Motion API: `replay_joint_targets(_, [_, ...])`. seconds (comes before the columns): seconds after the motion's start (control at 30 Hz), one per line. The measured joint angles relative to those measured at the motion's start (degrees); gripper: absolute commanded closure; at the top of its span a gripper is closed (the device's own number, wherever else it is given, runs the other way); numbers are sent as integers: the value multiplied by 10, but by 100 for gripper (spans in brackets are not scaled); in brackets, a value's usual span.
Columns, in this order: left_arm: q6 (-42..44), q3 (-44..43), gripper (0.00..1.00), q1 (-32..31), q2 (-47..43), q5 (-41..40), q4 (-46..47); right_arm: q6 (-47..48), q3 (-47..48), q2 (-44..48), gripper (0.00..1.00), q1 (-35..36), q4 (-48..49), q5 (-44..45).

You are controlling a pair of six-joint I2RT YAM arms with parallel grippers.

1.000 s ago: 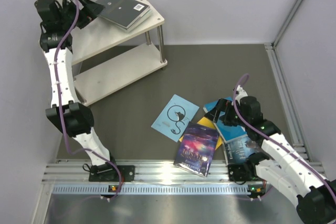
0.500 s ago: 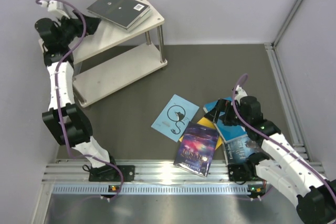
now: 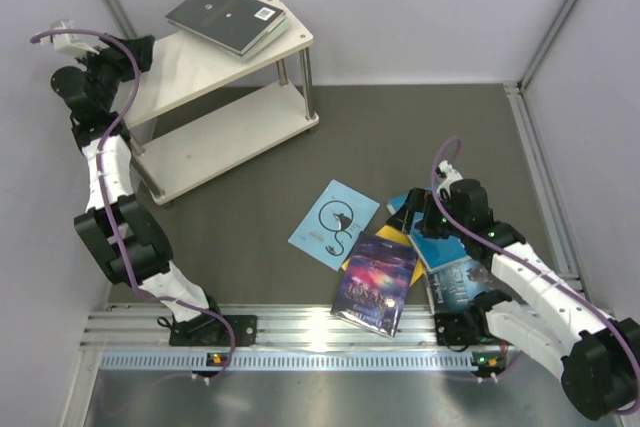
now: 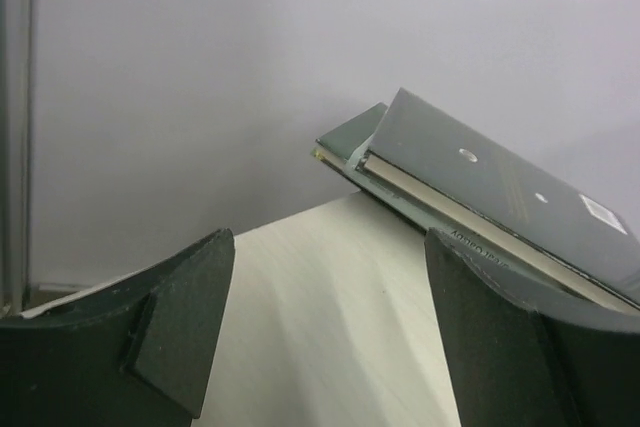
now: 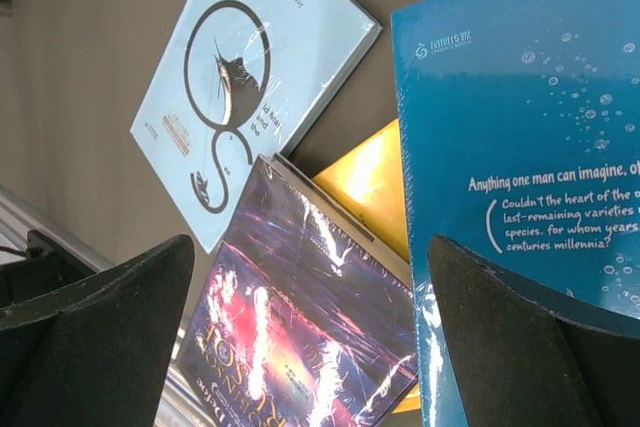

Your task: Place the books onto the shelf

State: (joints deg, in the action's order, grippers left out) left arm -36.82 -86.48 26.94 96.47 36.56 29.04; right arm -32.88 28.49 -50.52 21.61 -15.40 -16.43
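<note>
Two books lie stacked on the top board of the shelf (image 3: 200, 67): a dark green one (image 3: 222, 15) over a grey-green one (image 4: 345, 139). My left gripper (image 3: 142, 51) hangs open and empty at the shelf's left end, short of the stack; the pale board (image 4: 340, 317) shows between its fingers (image 4: 180, 327). On the table lie the light blue swirl book (image 3: 335, 222), the purple galaxy book (image 3: 376, 282), a yellow book (image 3: 392, 237), a bright blue book (image 3: 440, 245) and a dark blue book (image 3: 462, 285). My right gripper (image 3: 412, 215) hovers open over that pile, above the bright blue book.
The shelf's lower board (image 3: 225, 137) sits on the dark table top. White walls close in on the left and behind. A metal rail (image 3: 330, 327) runs along the near edge by the arm bases, and a frame bar (image 3: 545, 167) lines the right side.
My left gripper has drawn back leftward, away from the stacked books on the shelf, its jaws narrowing a little. The right arm has shifted slightly left over the pile.
</note>
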Motion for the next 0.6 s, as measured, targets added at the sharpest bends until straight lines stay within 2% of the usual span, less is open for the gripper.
replay_joint_targets(0.33, [18, 33, 17, -17, -31, -87, 22, 19, 1, 0, 0, 0, -4, -8])
replay_joint_targets(0.6, [19, 13, 11, -18, -28, -104, 7, 28, 1, 0, 0, -1, -2, -31])
